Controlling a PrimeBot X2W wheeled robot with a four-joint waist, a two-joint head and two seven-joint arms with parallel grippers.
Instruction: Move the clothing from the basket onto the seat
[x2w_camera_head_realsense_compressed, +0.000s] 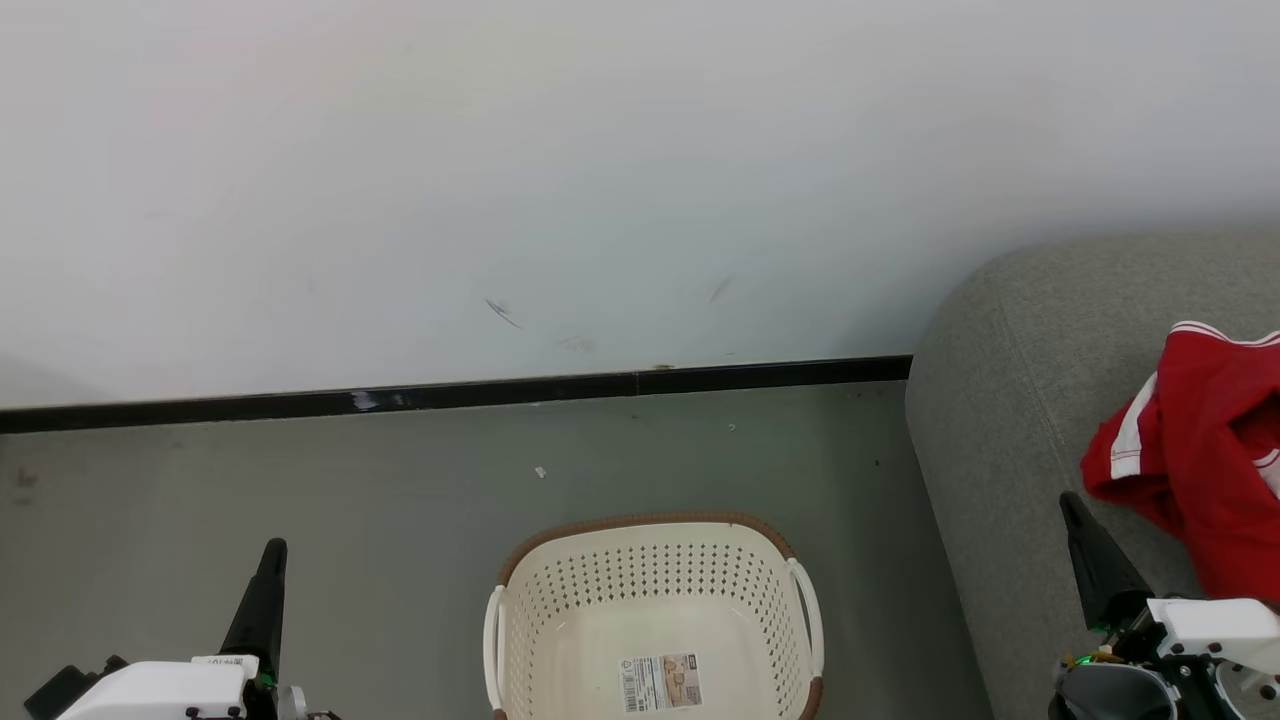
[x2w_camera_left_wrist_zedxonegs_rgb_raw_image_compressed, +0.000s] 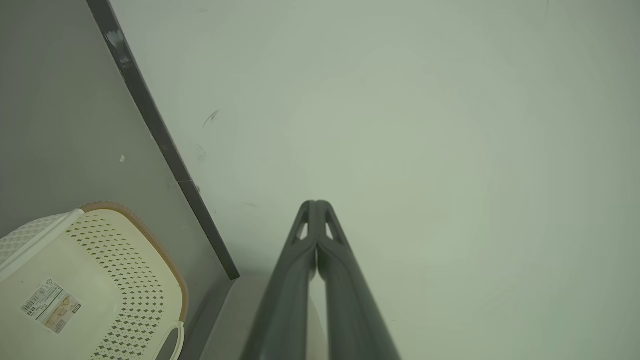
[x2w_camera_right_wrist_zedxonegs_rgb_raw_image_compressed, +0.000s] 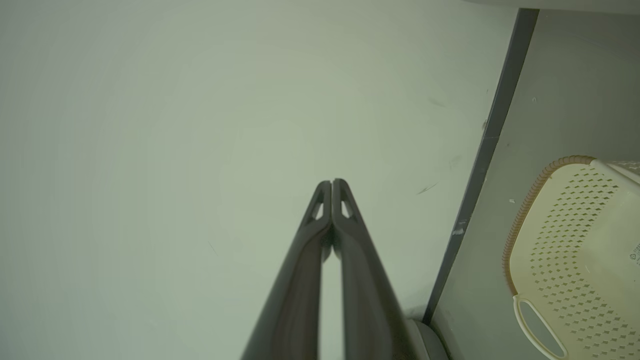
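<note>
Red clothing (x2w_camera_head_realsense_compressed: 1200, 440), seemingly bunched, lies on the seat (x2w_camera_head_realsense_compressed: 1010, 400) right of the basket (x2w_camera_head_realsense_compressed: 650, 575); left gripper (x2w_camera_head_realsense_compressed: 273, 550) and right gripper (x2w_camera_head_realsense_compressed: 1070, 502) closed.

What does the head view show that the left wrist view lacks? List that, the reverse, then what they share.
Head view adds: the red clothing lying on the grey seat, and the right fingers beside it. Left wrist view adds: the left fingers seen along their length, tips pressed together. Shared: the basket with its label, the black baseboard, wall and floor.
</note>
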